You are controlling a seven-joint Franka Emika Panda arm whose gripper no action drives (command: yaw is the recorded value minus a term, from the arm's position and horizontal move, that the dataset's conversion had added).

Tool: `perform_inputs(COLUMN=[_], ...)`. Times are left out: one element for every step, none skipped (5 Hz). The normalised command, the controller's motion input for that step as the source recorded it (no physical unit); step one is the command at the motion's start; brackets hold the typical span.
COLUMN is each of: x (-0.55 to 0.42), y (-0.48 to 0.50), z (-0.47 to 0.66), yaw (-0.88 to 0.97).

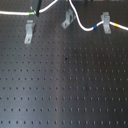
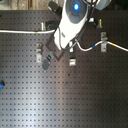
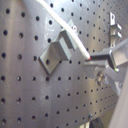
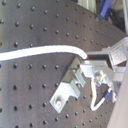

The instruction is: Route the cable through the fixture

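Nearest in the first exterior view: bare black perforated table [image 1: 65, 85], rows of threaded holes, nothing resting on it. Farther back, three metal clip fixtures in a row: one toward the first exterior view's left [image 1: 28, 33], one in the middle [image 1: 67, 21], one toward the first exterior view's right [image 1: 106, 23]. White cable [image 1: 86, 26] draped along that far row, dipping between the middle and right fixtures, passing the right fixture with its blue band just before and yellow band [image 1: 114, 26] just beyond. Green band [image 1: 33, 15] visible near the left fixture, beside a dark bracket on the hand.

In the second exterior view, white Panda arm [image 2: 71, 22] over the far part of the table, hiding the middle fixture; cable running off toward the second exterior view's left edge and right edge.

In the first wrist view, gripper [image 3: 92, 62] pinching the cable just beside a fixture [image 3: 56, 52]; fingers [image 3: 111, 56] pressed onto the cord. Cable held in the air above that fixture; not seated inside the clip.
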Motion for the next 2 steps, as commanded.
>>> perform_inputs(x=[-0.102, 0.031], y=[0.111, 0.197], z=[0.43, 0.17], yaw=[-0.21, 0.03])
